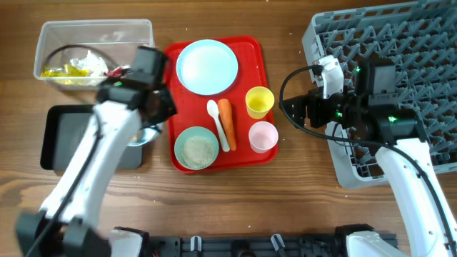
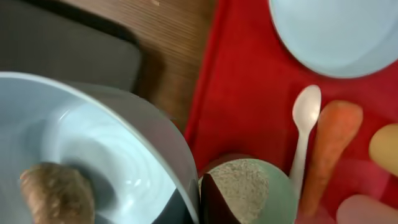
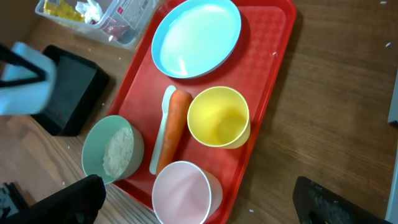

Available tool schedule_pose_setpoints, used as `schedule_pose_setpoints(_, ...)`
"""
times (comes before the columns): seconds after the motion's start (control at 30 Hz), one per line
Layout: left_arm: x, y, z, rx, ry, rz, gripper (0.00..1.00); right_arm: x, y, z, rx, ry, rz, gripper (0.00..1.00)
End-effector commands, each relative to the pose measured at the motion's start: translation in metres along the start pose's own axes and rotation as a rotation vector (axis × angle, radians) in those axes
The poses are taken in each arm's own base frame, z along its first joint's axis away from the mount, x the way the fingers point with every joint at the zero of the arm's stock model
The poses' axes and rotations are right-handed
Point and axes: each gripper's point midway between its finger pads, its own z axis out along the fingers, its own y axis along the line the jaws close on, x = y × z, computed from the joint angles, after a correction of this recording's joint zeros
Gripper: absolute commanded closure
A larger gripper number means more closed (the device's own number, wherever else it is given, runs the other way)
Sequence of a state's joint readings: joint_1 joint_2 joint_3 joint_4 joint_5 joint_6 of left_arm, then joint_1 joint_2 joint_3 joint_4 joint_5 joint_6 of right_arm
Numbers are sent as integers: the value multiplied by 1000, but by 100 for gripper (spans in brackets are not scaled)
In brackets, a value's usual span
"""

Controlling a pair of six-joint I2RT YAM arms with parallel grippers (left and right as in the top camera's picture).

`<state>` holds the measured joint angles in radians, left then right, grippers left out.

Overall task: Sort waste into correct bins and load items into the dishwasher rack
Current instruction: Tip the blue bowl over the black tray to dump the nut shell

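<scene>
So the left gripper is clamped shut, and it looks like it's got the rim of the lump bowl. That's a pale blue bowl, glossy inside, with a small brown lump sitting in the bottom. It's in the gap between the black tray and the red tray, partly over the black one's edge. From overhead the left arm covers most of it.

Just past it on the red tray is the rice bowl, then the white spoon and the carrot lying side by side. Beyond those are the pale blue plate, the yellow cup and the pink cup.

Further off, the clear tub has yellow wrappers and tissue in it. The right gripper is spread wide open with nothing in it, by the left edge of the grey rack.
</scene>
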<state>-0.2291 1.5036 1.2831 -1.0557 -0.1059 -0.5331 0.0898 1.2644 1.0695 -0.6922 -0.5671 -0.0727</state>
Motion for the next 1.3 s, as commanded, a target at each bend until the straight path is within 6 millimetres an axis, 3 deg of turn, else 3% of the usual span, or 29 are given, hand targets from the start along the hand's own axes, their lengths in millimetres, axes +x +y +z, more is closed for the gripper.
schedule_pose_setpoints(0.0, -6, 27, -32, 49, -74, -137, 96, -6, -2, -2, 11, -8, 21, 1)
schedule_pose_setpoints(0.1, 24, 49, -8, 70, 24, -208, 96, -4, -2, -2, 11, -2, 23, 1)
schedule_pose_setpoints(0.2, 45, 56, 11, 165, 82, -249, 96, -4, -2, -2, 11, -3, 24, 1)
schedule_pose_setpoints(0.3, 45, 54, 15, 272, 74, -261, 96, -4, -2, -2, 11, -3, 24, 1)
schedule_pose_setpoints(0.53, 44, 75, 29, 373, 77, -323, 96, -4, -2, -2, 11, -2, 25, 1)
schedule_pose_setpoints(0.6, 34, 80, 25, 467, 46, -333, 96, -4, -2, -2, 11, -2, 25, 1)
schedule_pose_setpoints(0.73, 3, 88, -5, 736, -94, -323, 96, -3, -2, -2, 11, 0, 27, 1)
schedule_pose_setpoints(0.87, -7, 103, -16, 866, -164, -314, 96, -3, -2, -2, 11, 1, 27, 1)
schedule_pose_setpoints(0.93, -16, 109, -17, 951, -199, -310, 96, -3, -2, -2, 11, 1, 27, 1)
schedule_pose_setpoints(1.1, -36, 116, 2, 1079, -229, -302, 96, -3, -2, -2, 11, 1, 27, 1)
schedule_pose_setpoints(1.27, -50, 106, -34, 1315, -359, -133, 96, -3, -2, -2, 11, 1, 27, 1)
